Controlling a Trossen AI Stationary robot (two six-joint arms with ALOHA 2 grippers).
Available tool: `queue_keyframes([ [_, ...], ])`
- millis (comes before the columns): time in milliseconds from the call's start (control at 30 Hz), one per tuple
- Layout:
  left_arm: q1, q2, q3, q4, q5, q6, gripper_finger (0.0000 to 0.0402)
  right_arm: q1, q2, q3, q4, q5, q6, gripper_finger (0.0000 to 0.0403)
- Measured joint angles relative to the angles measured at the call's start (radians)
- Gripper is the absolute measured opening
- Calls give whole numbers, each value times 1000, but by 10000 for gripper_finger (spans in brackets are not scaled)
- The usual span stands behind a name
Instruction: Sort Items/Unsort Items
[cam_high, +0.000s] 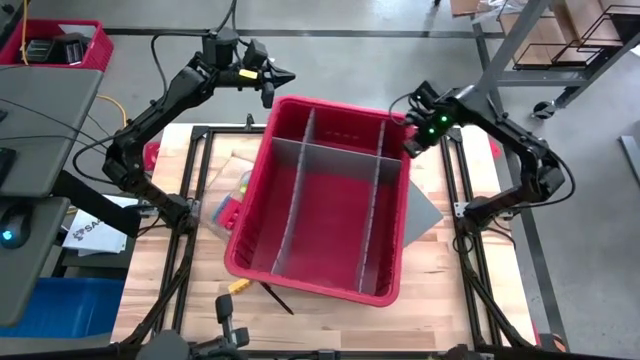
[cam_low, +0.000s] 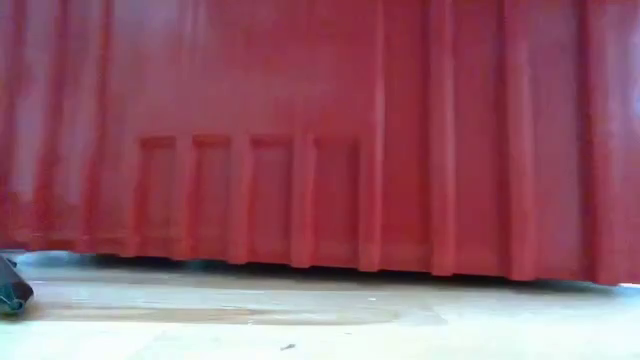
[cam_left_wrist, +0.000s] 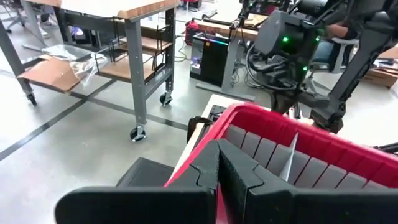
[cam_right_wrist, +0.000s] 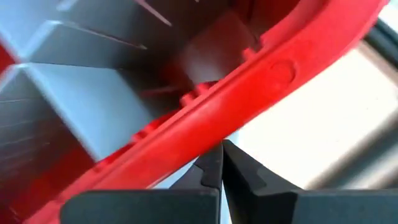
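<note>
A large red bin (cam_high: 340, 105) with grey dividers stands in the middle of the wooden table and fills the low view (cam_low: 320, 130). Its compartments look bare. A yellow block (cam_high: 238, 287) and a thin dark stick (cam_high: 278, 298) lie on the table by the bin's near left corner. More small yellow and green pieces (cam_high: 242, 185) peek out at the bin's left side. My left gripper (cam_high: 270, 92) is shut at the bin's far left corner. My right gripper (cam_high: 410, 148) is shut at the far right corner, pointing steeply down. My left gripper (cam_left_wrist: 217, 155) comes nearly level from beyond the bin's far left corner, and its shut fingertips are clear of the red rim (cam_left_wrist: 186, 165). My right gripper (cam_right_wrist: 221, 158) has its shut fingertips just outside the far right rim (cam_right_wrist: 261, 74); touching or not, I cannot tell.
A grey flat sheet (cam_high: 428, 215) sticks out from under the bin on the right. A red basket (cam_high: 60, 45) sits at the far left and a grey desk (cam_high: 40, 180) beside the table's left edge. Bare wood (cam_high: 330, 325) lies along the near edge.
</note>
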Motion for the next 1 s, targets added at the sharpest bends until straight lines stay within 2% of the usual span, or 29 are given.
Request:
queue_keyframes([
  [200, 6, -12, 0, -15, -1, -1, 0, 87, 2, 2, 164, -70, 42, 0],
  [300, 6, -16, 0, -26, 0, -1, 0, 116, -3, 4, 94, -63, 41, 0],
  [400, 5, -28, 0, -41, 3, 8, 0, 140, -37, 8, -13, -12, 51, 0],
  [467, 5, -34, 0, -41, 2, 9, 0, 148, -69, 8, -90, 57, 98, 0],
  [533, 5, -41, 0, -41, 3, 9, 0, 149, -111, -21, -115, 82, 171, 0],
  [633, -1, -44, 0, -45, 24, -6, 0, 148, -194, -146, -82, 68, 325, 0],
  [733, -20, -44, 0, -52, 75, -15, 0, 168, -296, -336, 7, 25, 490, 0],
  [867, -58, -44, 0, -52, 83, 4, 0, 229, -439, -585, 260, -11, 732, 0],
  [1000, -101, -44, 0, -52, 82, 19, 0, 322, -508, -791, 489, 44, 953, 0],
])
